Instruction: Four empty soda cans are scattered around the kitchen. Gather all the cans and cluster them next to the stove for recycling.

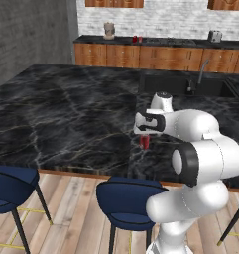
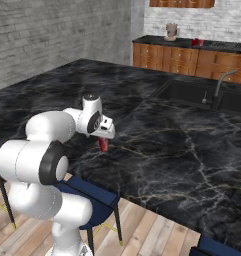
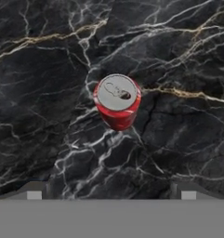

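Observation:
A red soda can (image 3: 117, 102) with a silvery top stands upright on the black marble island counter (image 3: 48, 69). The same soda can (image 1: 145, 142) sits near the counter's front edge, and from the other side the can (image 2: 103, 144) shows just below the hand. My gripper (image 1: 144, 133) hangs straight above it, pointing down. The gripper (image 3: 111, 193) is open, its fingertips (image 3: 34, 194) wide apart and clear of the can. Two more red cans (image 1: 137, 38) stand on the far back counter, and these cans (image 2: 197, 42) also show from the right. The stove is set into the back counter.
A sink (image 1: 190, 84) with a faucet (image 1: 203, 72) is set into the island behind the arm. Blue stools (image 1: 128, 201) line the island's near edge. A beige coffee grinder (image 1: 109, 30) and a silver toaster (image 1: 214, 35) stand on the back counter.

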Robot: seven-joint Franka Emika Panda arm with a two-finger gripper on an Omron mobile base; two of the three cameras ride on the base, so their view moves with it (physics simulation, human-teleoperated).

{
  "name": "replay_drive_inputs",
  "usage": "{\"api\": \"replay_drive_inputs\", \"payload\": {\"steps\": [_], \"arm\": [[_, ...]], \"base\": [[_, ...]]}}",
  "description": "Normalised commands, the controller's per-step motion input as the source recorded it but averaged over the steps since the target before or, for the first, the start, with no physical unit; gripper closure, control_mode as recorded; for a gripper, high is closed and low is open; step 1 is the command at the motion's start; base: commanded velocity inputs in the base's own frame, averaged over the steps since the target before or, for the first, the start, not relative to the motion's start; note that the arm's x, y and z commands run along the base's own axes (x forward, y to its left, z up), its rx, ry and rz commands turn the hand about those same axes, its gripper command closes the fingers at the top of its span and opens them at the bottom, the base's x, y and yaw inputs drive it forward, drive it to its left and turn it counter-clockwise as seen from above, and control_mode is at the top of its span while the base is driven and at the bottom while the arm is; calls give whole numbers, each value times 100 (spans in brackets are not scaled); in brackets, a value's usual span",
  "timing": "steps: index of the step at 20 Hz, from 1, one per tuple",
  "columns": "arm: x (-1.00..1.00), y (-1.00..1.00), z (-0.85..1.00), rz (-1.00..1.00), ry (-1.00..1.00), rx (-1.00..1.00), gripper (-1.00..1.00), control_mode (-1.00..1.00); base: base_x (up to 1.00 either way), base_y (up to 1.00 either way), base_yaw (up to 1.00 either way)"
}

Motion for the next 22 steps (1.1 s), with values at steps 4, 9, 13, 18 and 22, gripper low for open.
{"api": "replay_drive_inputs", "payload": {"steps": [4,9,13,18,22], "arm": [[14,0,-20,0,0,0,-100,-100],[13,0,-18,0,0,0,-100,-100],[22,0,-18,0,0,0,-100,-100],[24,0,-15,0,0,0,-100,-100],[27,0,-13,0,0,0,-100,-100]], "base": [[0,0,0],[0,0,0],[0,0,0],[0,0,0],[0,0,0]]}}
